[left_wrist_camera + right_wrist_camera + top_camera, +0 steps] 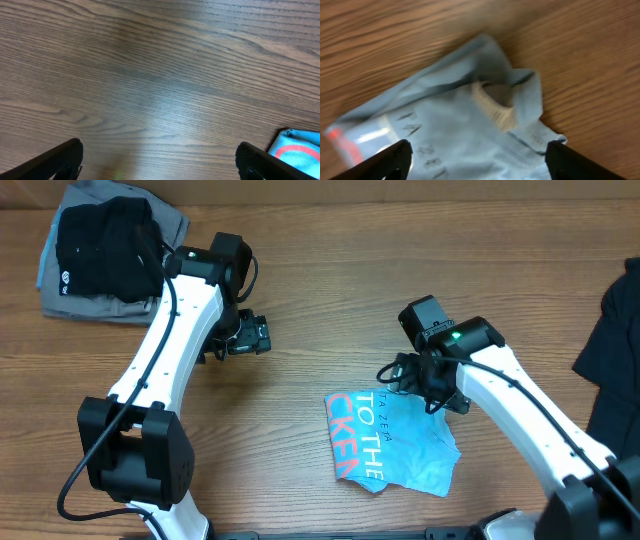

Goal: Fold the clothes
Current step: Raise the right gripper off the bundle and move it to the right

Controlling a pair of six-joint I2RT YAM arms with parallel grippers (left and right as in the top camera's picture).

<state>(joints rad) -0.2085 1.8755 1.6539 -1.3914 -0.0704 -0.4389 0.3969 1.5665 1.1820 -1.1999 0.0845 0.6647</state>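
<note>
The light blue T-shirt (392, 442) lies folded into a small bundle on the wooden table, right of centre, red and white lettering facing up. My right gripper (443, 402) hangs open just above its far right corner; in the right wrist view the shirt's ribbed collar (520, 140) and fabric (445, 120) lie between the spread fingers (479, 159). My left gripper (250, 336) is open and empty over bare wood, left of the shirt. In the left wrist view a corner of the shirt (299, 146) shows by the right finger, and the jaws (160, 160) hold nothing.
A stack of folded black and grey garments (105, 250) lies at the far left corner. A large dark garment (615, 350) lies at the right edge. The wooden table (320, 300) stretches between the arms.
</note>
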